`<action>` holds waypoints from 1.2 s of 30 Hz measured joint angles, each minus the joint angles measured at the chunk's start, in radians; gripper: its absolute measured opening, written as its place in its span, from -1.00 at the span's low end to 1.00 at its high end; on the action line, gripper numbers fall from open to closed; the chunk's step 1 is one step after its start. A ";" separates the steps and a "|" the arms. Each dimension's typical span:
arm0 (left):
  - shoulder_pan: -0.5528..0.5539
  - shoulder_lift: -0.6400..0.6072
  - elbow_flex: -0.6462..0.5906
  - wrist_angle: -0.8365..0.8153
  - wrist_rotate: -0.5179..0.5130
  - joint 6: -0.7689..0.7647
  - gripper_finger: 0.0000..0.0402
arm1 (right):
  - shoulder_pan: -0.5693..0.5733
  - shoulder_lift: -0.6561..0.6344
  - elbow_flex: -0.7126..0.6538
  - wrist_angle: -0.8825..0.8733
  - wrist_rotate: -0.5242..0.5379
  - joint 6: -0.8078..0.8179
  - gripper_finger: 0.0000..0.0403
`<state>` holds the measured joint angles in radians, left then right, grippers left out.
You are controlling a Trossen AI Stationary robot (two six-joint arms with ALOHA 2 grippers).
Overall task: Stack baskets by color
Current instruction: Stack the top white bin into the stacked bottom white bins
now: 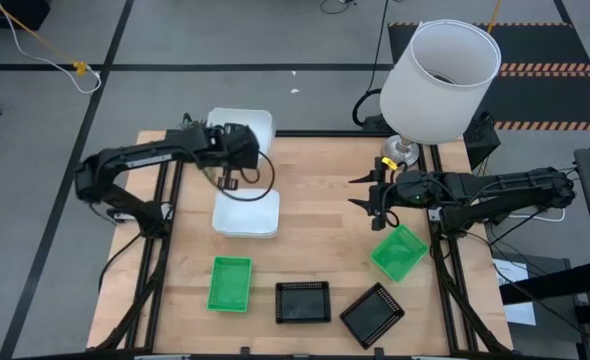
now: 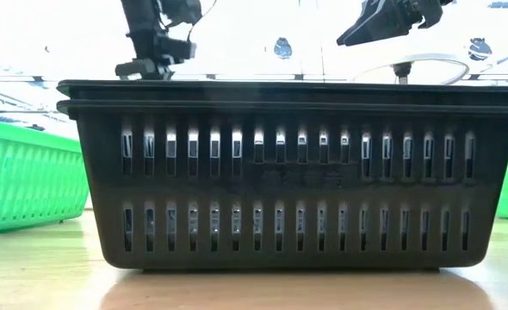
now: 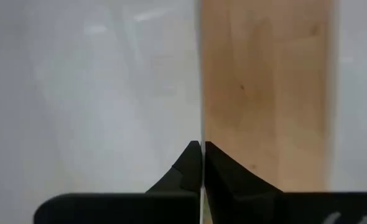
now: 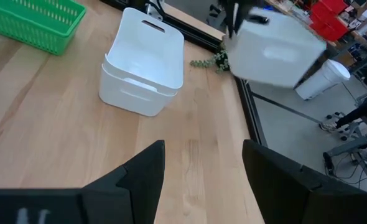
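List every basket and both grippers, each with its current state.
Left gripper: fingers shut on rim of white basket.
That white basket: lifted above the table.
White stack: two nested, on the table.
Right gripper: fingers open, empty.
Green basket: on the table, apart from the other green basket.
Black basket: on the table, other black basket beside it.

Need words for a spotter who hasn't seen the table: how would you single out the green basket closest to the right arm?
Looking down from overhead, find the big white lampshade at the table's right corner, then the right gripper just beneath it. The green basket lies right below that gripper, by the table's right edge. It sits skewed, unlike the other green basket, which lies square to the table at the left.
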<state>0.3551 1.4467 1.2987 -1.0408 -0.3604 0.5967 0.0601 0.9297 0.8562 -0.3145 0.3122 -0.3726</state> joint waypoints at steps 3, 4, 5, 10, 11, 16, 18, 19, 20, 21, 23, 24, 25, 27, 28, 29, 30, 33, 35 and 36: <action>-0.070 -0.038 0.001 -0.068 -0.021 -0.086 -0.97 | 0.000 0.000 0.000 0.003 0.000 0.014 0.03; -0.095 -0.045 0.004 -0.090 -0.032 -0.118 -0.96 | 0.000 0.000 0.000 0.003 0.000 0.020 0.03; -0.121 -0.053 0.005 -0.114 -0.038 -0.153 -0.96 | 0.000 0.000 0.000 0.003 0.000 0.021 0.03; -0.264 -0.062 0.032 -0.241 -0.051 -0.336 -0.97 | 0.000 0.000 0.000 0.005 0.000 0.063 0.03; -0.294 -0.061 0.036 -0.265 -0.052 -0.371 -0.97 | 0.000 0.000 0.000 0.009 0.000 0.074 0.03; -0.449 -0.061 0.062 -0.318 -0.053 -0.513 -0.98 | 0.001 0.000 0.000 0.010 0.000 0.165 0.03; -0.509 -0.061 0.068 -0.318 -0.051 -0.567 -0.97 | 0.001 0.000 0.000 0.009 -0.002 0.205 0.03; -0.538 -0.061 0.072 -0.320 -0.051 -0.596 -0.96 | 0.001 0.000 0.000 0.007 -0.003 0.226 0.03; -0.567 -0.061 0.076 -0.320 -0.052 -0.623 -0.96 | 0.002 0.000 0.000 0.001 -0.003 0.244 0.03; -0.594 -0.061 0.080 -0.319 -0.051 -0.645 -0.96 | 0.003 0.000 0.000 -0.008 -0.003 0.259 0.03; -0.643 -0.060 0.082 -0.315 -0.041 -0.689 -0.98 | 0.011 0.000 0.000 -0.016 -0.003 0.282 0.03; -0.665 -0.060 0.082 -0.311 -0.037 -0.710 -0.98 | 0.017 0.000 0.000 -0.018 -0.003 0.289 0.03; -0.684 -0.059 0.082 -0.304 -0.037 -0.731 -0.98 | 0.024 0.000 0.000 -0.020 -0.003 0.292 0.03; -0.721 -0.059 0.082 -0.287 -0.037 -0.772 -0.96 | 0.039 0.000 0.000 -0.020 -0.003 0.292 0.03; -0.738 -0.059 0.082 -0.283 -0.037 -0.793 -0.96 | 0.046 0.000 0.000 -0.020 -0.003 0.289 0.03; -0.752 -0.059 0.082 -0.282 -0.037 -0.808 -0.96 | 0.053 0.000 0.000 -0.019 -0.003 0.288 0.03; -0.764 -0.059 0.082 -0.283 -0.037 -0.820 -0.97 | 0.057 0.000 0.000 -0.019 -0.003 0.286 0.03; -0.784 -0.059 0.082 -0.276 -0.037 -0.852 -0.98 | 0.067 0.000 0.000 -0.019 -0.003 0.280 0.03; -0.784 -0.059 0.082 -0.262 -0.037 -0.868 -0.96 | 0.066 0.000 0.000 -0.015 -0.003 0.269 0.03; -0.783 -0.059 0.082 -0.259 -0.038 -0.869 -0.96 | 0.066 0.000 0.000 -0.011 -0.002 0.264 0.03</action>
<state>-0.4274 1.3876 1.3811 -1.2993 -0.3989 -0.2721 0.1265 0.9298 0.8565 -0.3255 0.3099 -0.1082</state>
